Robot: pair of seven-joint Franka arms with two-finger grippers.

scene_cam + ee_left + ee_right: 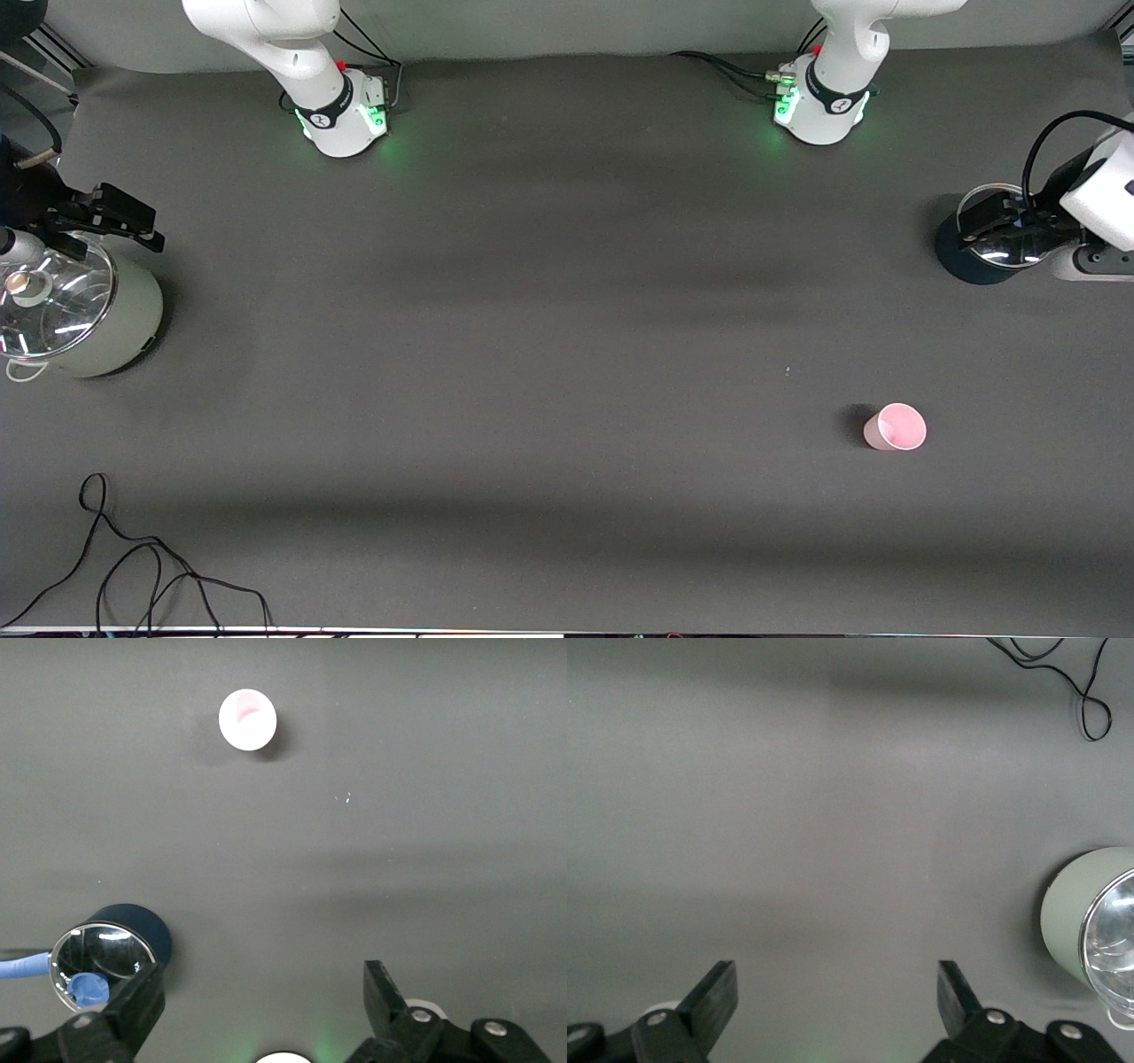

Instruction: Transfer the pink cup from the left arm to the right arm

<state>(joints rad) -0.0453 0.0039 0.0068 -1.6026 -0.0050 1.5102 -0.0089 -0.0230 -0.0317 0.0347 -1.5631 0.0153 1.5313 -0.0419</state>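
Two white arms wait at the table's ends in the front view. The pink cup (896,427), a smooth tapered tumbler, stands upright on the matte grey table (549,354), toward the left arm's end and nearer the camera than the dark round pot (983,252). The left gripper (1005,221) hangs over that pot's glass lid, partly cut off by the frame edge. The right gripper (106,217) hovers over the pale green pot (106,328), whose shiny lid runs out of frame. A thin black cable (142,567) curls near the camera.

From the left wrist, the left gripper (266,1010) has its black fingers spread wide, holding nothing; the cup (247,719) sits well apart.

From the right wrist, the right gripper (837,1010) is likewise spread and empty, the green pot (1081,921) half cropped.
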